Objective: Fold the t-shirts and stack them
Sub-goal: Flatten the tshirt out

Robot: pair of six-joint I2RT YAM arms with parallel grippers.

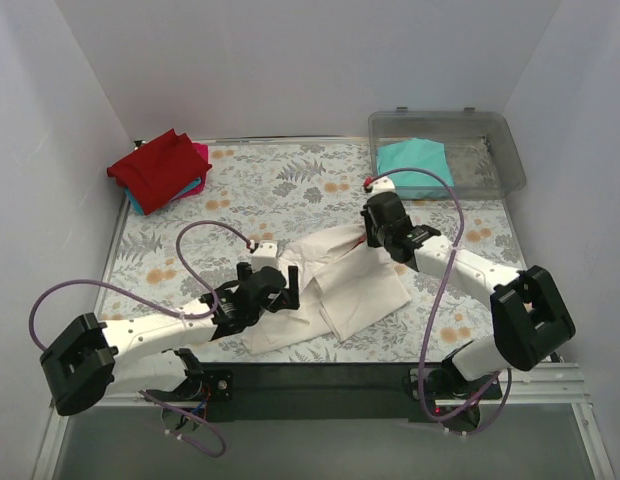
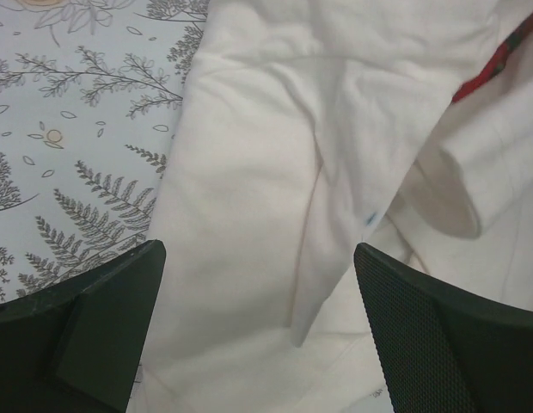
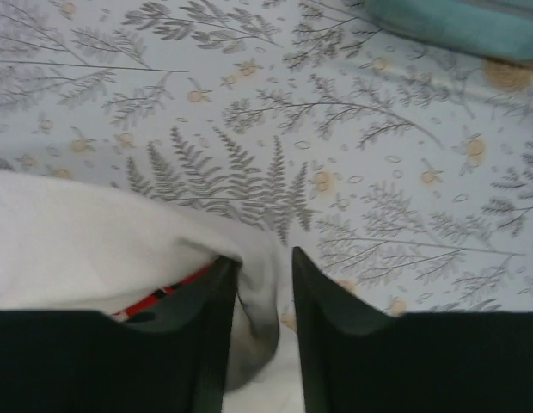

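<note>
With the left tool (image 2: pixel 258 251) released, the right tool (image 3: pixel 265 267) grips only a thin fold of the crumpled white cloth t-shirt (image 1: pixel 330 285), which could slip free when pulled.

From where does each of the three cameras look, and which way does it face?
Top external: above and behind the arms, facing down at the floral table; both whole arms show.
Left wrist: on the left arm, facing down at the white t-shirt; the open left gripper shows.
Right wrist: on the right arm, facing across the table toward the teal t-shirt; the right gripper pinches the white t-shirt.
Shared: white t-shirt in all three; teal t-shirt in top and right wrist.
</note>
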